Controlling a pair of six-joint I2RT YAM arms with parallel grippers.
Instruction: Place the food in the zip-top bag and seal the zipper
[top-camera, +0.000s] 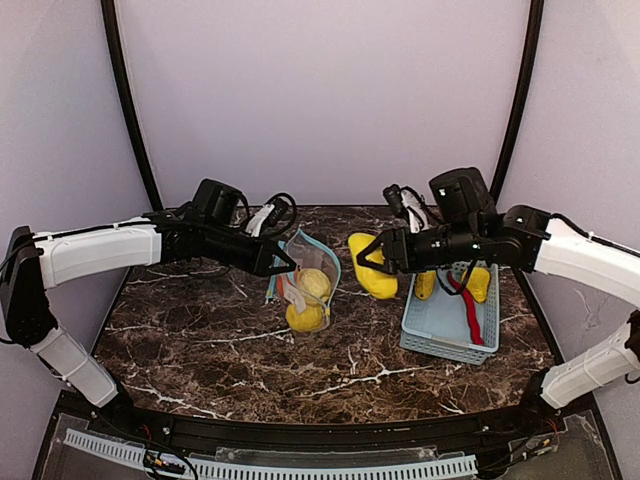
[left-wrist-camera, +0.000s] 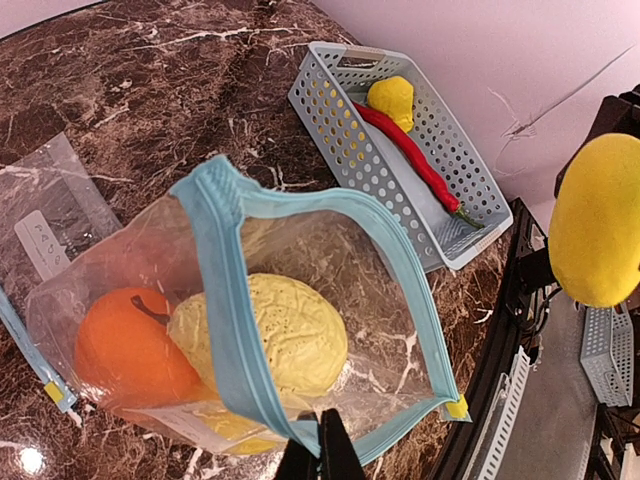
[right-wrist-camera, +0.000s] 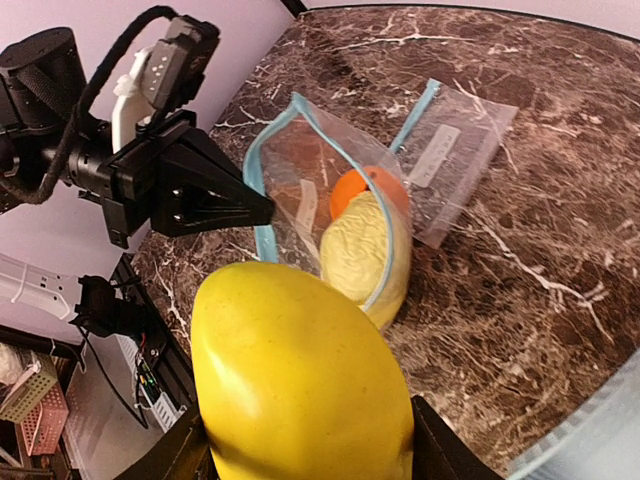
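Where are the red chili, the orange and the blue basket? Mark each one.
red chili (left-wrist-camera: 405, 150), left wrist view, mid-body.
orange (left-wrist-camera: 125, 350), left wrist view, its rounded front.
blue basket (left-wrist-camera: 340, 130), left wrist view, perforated side wall.

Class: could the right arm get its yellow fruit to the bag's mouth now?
Probably yes: the left gripper holds the zip-top bag open-mouthed; nothing stands between it and the yellow fruit.

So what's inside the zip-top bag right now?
The zip-top bag holds an orange and a bumpy pale-yellow fruit. Another yellow piece lies beneath, mostly covered, so its kind is unclear.
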